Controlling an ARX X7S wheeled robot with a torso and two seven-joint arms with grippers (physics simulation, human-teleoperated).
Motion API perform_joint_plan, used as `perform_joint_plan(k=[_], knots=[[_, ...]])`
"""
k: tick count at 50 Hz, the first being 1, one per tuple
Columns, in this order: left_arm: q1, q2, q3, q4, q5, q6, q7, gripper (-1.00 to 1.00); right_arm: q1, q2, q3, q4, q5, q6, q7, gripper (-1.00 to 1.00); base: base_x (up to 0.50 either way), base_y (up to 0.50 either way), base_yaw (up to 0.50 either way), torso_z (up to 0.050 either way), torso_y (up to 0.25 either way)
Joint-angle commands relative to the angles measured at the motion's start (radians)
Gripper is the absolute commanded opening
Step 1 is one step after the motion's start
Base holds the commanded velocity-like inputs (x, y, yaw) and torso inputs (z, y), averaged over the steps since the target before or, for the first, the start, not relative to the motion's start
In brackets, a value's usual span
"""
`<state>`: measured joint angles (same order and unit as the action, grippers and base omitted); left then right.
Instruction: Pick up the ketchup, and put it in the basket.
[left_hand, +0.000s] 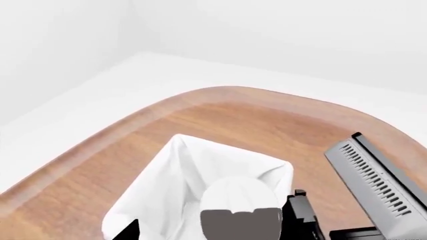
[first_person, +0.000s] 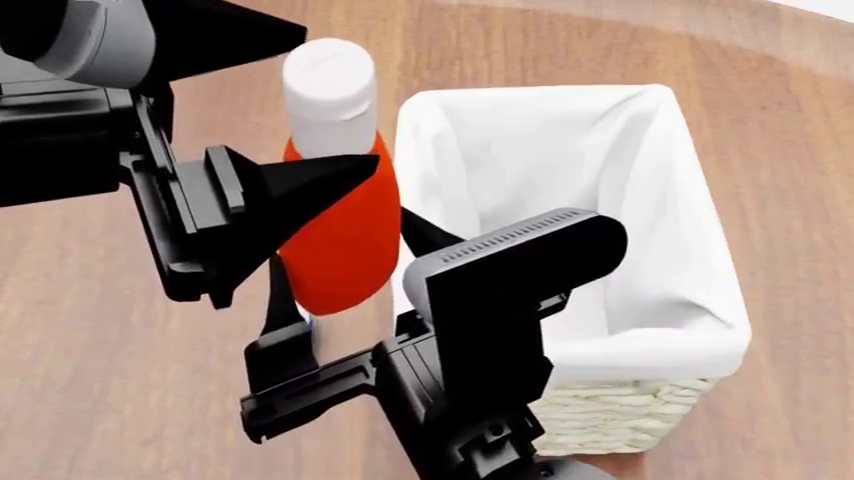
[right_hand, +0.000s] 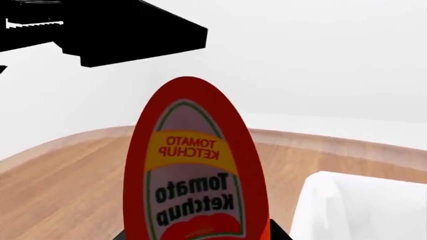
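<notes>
The ketchup (first_person: 340, 235), an orange-red bottle with a white cap, is held upright just left of the basket (first_person: 614, 410). My right gripper (first_person: 350, 285) is shut on its lower body, and black fingers (first_person: 284, 320) show at its side. The right wrist view shows the ketchup's label (right_hand: 193, 175), with the right gripper (right_hand: 197, 235) at its foot. My left gripper (first_person: 340, 100) stands open close by the cap, its fingers spread wide. In the left wrist view the left gripper (left_hand: 213, 225) frames the white cap (left_hand: 240, 195) above the basket's liner (left_hand: 180, 170).
The wooden table (first_person: 107, 380) has a rounded edge (left_hand: 133, 117) with white floor beyond. The right arm's grey housing (first_person: 514, 255) overlaps the basket's near left side. The basket's white liner (right_hand: 360, 210) shows beside the bottle.
</notes>
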<state>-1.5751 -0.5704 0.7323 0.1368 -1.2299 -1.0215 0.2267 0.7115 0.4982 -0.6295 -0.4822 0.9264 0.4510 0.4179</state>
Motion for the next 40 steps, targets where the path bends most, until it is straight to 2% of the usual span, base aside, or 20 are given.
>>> perform_joint_plan(k=[1,10,24,29,40], knots=[[-0.014,0.022,-0.054,-0.035,-0.003,0.014,-0.001,1.00,0.011,-0.016,0.032,-0.002,-0.039,-0.004,-0.038,-1.00,0.00,0.00,0.00,0.000,0.000],[0.016,-0.013,-0.078,0.016,-0.016,0.035,-0.017,1.00,-0.001,-0.003,0.049,0.008,-0.038,-0.022,-0.038,-1.00,0.00,0.00,0.00,0.000,0.000],[0.131,-0.109,-0.186,0.218,-0.119,0.097,-0.132,1.00,-0.004,0.027,0.090,0.011,-0.018,-0.036,-0.030,-1.00,0.00,0.00,0.00,0.000,0.001],[0.204,-0.144,-0.231,0.299,-0.146,0.137,-0.226,1.00,-0.009,0.038,0.104,0.009,-0.013,-0.042,-0.022,-1.00,0.00,0.00,0.00,0.002,0.000],[0.460,-0.226,-0.293,0.556,-0.076,0.253,-0.478,1.00,-0.018,0.063,0.128,0.001,0.000,-0.045,-0.008,-1.00,0.00,0.00,0.00,0.000,0.000]])
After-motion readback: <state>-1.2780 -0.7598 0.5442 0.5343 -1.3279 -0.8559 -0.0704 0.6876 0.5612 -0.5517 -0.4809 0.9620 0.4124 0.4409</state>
